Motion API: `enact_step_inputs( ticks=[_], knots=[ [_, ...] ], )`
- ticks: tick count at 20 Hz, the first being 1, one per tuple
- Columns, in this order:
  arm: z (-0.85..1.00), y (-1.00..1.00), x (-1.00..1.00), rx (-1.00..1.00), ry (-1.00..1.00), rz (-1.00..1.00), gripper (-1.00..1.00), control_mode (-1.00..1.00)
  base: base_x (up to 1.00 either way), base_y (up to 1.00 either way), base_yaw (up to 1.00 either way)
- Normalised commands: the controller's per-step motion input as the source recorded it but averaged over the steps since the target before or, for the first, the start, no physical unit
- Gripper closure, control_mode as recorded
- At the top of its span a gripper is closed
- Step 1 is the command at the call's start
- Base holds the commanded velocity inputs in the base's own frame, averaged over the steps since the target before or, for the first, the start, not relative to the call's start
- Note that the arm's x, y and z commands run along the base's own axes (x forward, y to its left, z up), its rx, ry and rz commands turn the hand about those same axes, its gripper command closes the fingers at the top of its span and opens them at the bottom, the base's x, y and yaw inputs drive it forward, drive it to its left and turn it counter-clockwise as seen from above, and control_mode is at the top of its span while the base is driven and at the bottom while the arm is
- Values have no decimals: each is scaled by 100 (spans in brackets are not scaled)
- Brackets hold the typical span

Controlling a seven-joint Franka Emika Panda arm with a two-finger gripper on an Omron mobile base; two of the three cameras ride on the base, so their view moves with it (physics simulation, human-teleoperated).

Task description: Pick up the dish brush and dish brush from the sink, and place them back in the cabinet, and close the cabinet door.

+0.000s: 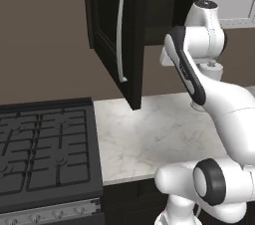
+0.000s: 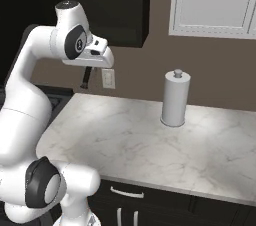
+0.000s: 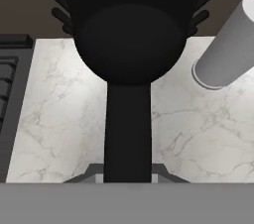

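My gripper [image 3: 128, 174] is shut on the handle of the all-black dish brush [image 3: 130, 44], whose bristled head points away from the hand, over the marble counter [image 3: 59, 119]. From the right base view the gripper [image 2: 88, 76] hangs under the white hand, above the counter's back left corner and just below the black cabinet [image 2: 115, 5]. The cabinet door [image 1: 117, 40] stands swung open toward me, its silver bar handle [image 1: 121, 35] facing left, and the dark cabinet interior [image 1: 169, 5] shows beside it. The sink is out of view.
A grey paper towel roll [image 2: 176, 97] stands upright at the back of the counter [image 2: 150, 140], to the right of the gripper, and shows as a paper towel roll [image 3: 225, 44] beside the brush. A black gas stove [image 1: 45, 154] borders the counter on the left. A white-framed window is in the wall to the right.
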Motion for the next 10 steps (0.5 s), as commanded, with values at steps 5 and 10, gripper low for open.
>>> enact_step_inputs(
  ticks=[5,10],
  knots=[
    [24,0,24,0,-3,0,100,-100,0,0,0],
    [26,2,32,0,-4,0,100,-100,0,0,0]
  ],
)
